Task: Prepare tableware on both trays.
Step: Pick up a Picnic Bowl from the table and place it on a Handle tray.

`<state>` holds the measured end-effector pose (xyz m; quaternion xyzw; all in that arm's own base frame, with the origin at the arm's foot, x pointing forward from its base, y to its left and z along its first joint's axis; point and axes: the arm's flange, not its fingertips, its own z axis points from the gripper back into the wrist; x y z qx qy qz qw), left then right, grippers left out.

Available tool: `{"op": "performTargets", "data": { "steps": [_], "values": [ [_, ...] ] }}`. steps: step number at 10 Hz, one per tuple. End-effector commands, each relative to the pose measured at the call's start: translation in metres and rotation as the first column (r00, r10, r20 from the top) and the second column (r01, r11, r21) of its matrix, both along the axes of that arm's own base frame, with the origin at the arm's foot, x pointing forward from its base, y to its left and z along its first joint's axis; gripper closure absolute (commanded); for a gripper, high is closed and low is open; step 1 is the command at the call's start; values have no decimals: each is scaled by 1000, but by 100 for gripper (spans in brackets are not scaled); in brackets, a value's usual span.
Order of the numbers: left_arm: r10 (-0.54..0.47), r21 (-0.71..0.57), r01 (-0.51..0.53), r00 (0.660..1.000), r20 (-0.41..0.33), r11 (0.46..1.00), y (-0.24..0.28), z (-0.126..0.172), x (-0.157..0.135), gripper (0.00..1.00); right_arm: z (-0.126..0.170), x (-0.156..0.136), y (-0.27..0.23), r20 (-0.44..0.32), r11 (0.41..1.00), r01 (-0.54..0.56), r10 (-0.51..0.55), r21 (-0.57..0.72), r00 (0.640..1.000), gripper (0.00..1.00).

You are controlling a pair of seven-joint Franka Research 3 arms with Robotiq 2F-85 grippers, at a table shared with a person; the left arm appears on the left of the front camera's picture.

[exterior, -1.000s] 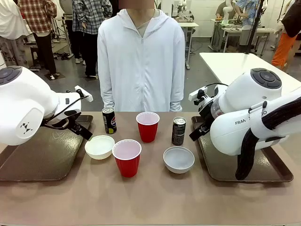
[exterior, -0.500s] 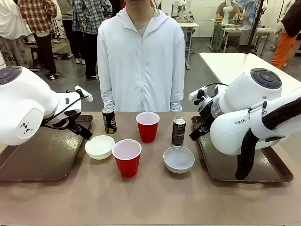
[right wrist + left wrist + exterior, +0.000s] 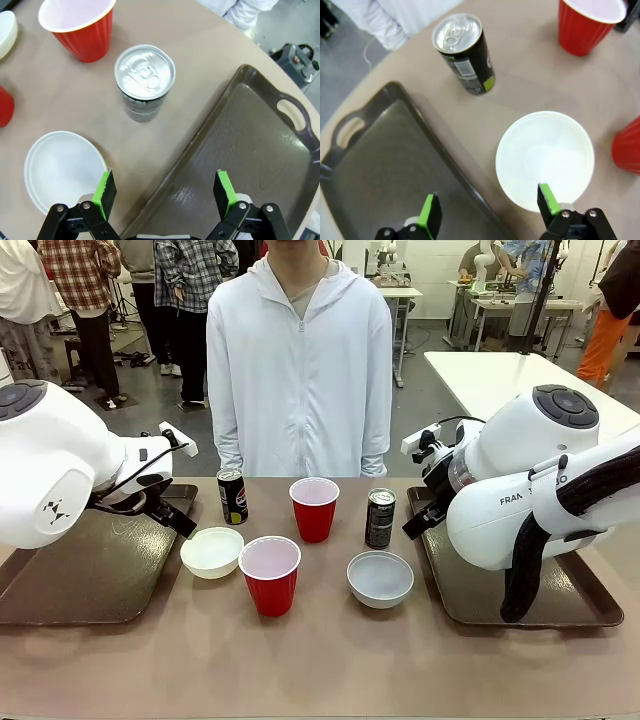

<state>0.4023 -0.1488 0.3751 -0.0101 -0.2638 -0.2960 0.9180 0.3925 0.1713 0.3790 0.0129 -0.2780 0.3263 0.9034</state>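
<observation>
Nothing loaded yet. Both trays are bare: left tray (image 3: 60, 585) at lower left of the front view, right tray (image 3: 585, 610) at lower right. All six pieces stand on the table mid-frame, between the trays. Back row: Pepsi can (image 3: 232, 496), far cup (image 3: 314, 508), plain can (image 3: 380, 518). Front row: left bowl (image 3: 212, 552), near cup (image 3: 270, 575), right bowl (image 3: 380, 579).

On the left gripper (image 3: 489, 205) the fingers are wide and hold nothing. It hangs over the left tray's rim, one pad above the left bowl's edge. On the right gripper (image 3: 165, 192) the fingers are likewise wide and empty. It hangs over the right tray's rim, with the right bowl at lower left of its wrist view.

Likely trouble:
- Pieces stand close together, so wide fingers coming down on one may knock its neighbour.
- Bowls are shallow and smooth, and a pinch on the rim could slip or flip them.
- Cups are empty and light. A brush tips them and a hard squeeze buckles them.
- Cans are tall and narrow, and an off-centre grab topples them.
- Tray rims are raised, so a piece carried low would catch.
- Both arms reaching to the middle could meet.
- A person (image 3: 300, 370) stands at the far edge, near the back row.
</observation>
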Motion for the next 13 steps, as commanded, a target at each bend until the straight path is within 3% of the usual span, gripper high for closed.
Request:
{"op": "performTargets", "data": {
  "steps": [1, 3, 4, 6, 7, 8, 9, 12, 13],
  "values": [
    [-24, 18, 25, 997, -77, 1000, 22, 30, -55, 0, 38, -60, -6, -38, 997, -71, 73, 36, 997, 0],
    [-91, 13, 96, 971, -221, 995, 50, 33, -85, 0, 59, -124, -27, -173, 997, -74, 76, 18, 982, 0],
    [-112, -13, 113, 950, -291, 994, 63, 29, -98, 0, 61, -143, -41, -234, 1000, -22, 17, -21, 972, 0],
    [-197, -120, 163, 904, -380, 979, 72, 22, -121, 0, 51, -179, -63, -380, 997, 40, -60, -62, 923, 0],
    [-160, -97, 132, 907, -390, 986, 72, 19, -132, 0, 44, -189, -67, -440, 997, 42, -63, -58, 896, 0],
    [-42, 9, 48, 947, -318, 999, 71, 26, -131, 0, 44, -177, -65, -400, 997, 28, -53, -67, 915, 0],
    [-174, -92, 150, 905, -388, 984, 56, 59, -67, 0, 107, -124, -35, -390, 997, 15, -45, -79, 920, 0],
    [-141, -69, 124, 914, -382, 990, 59, 64, -69, 0, 111, -133, -42, -409, 995, 25, -61, -92, 910, 0],
    [-192, -186, 125, 894, -404, 975, 65, 68, -62, 0, 103, -112, -46, -500, 998, 48, -64, -46, 863, 0]
  ]
}}
